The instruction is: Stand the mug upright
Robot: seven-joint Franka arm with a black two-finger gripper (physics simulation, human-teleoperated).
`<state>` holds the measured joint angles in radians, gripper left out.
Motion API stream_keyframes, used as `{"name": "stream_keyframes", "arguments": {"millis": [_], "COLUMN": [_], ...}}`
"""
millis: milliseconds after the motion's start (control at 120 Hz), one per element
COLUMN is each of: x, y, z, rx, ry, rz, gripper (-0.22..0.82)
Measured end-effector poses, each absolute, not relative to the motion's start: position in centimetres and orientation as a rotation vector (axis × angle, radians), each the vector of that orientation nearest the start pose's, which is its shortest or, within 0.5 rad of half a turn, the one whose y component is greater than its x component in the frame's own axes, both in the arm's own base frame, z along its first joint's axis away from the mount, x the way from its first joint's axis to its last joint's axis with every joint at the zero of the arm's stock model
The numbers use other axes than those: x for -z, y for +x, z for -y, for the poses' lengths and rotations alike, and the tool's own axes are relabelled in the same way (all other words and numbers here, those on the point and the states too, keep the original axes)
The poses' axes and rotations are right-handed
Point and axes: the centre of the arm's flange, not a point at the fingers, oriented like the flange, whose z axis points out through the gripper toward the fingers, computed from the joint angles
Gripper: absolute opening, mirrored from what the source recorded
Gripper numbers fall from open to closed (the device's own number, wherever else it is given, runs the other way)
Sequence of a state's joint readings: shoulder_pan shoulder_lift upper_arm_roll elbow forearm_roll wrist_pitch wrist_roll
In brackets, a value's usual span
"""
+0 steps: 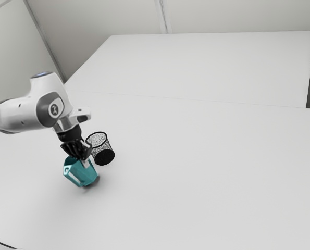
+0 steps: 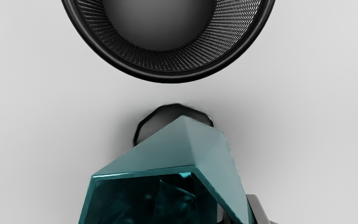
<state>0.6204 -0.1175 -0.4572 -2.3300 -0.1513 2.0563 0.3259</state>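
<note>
1. Tool [image 1: 84, 162]: found at the mug, closed on its wall at the rim. One finger [image 2: 258, 213] bears on the outer face; the other [image 2: 223, 215] is inside the mouth, with the wall pinched between.
2. Mug [image 1: 82, 177]: teal, faceted, held in the tool above or on the worktop; contact beneath cannot be confirmed. It is tilted, not upright. Its mouth is turned toward the exterior view's left and up, its lower end toward that view's right.
3. Dark rounded shape [image 2: 166, 116]: seen partly behind the mug, on the side toward the mesh cup. Black edge, grey interior. Nature cannot be determined.
4. Mesh cup [image 1: 99, 147]: black rim, standing upright just beside the mug, mouth up. In the wrist view a strip of pale surface separates its rim from the mug.
5. Arm [image 1: 19, 113]: white with grey parts, entering from the exterior view's left and bending down to the tool.
6. Worktop [image 1: 207, 172]: white, plain, crossed by a faint seam.
7. Wall [image 1: 233, 15]: pale, beyond the worktop.
</note>
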Motion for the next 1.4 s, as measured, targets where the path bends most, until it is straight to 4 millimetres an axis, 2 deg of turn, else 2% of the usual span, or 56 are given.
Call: {"name": "stream_keyframes", "arguments": {"millis": [467,550,733,933,1058,1133,1242,1400], "x": [-36.1,-36.0,-36.3,-39.2,-42.4,-45.4,-52.9,-63.5], "y": [46.9,46.8,46.6,46.6,46.4,47.4,49.9,51.8], "z": [-6.2,-6.1,-5.7,-4.6,-4.2,-3.9,-3.1,-0.4], "rx": [-0.193,-0.192,-0.178,-0.098,-0.037,0.011,0.117,0.227], "ry": [-3.217,-3.220,-3.214,-3.178,-3.146,-3.140,-3.141,-3.135], "rz": [-0.066,-0.056,-0.051,-0.073,-0.073,-0.087,-0.118,-0.226], "gripper": [-0.17,-0.10,0.13,0.36,0.47,0.51,0.55,0.58]}}
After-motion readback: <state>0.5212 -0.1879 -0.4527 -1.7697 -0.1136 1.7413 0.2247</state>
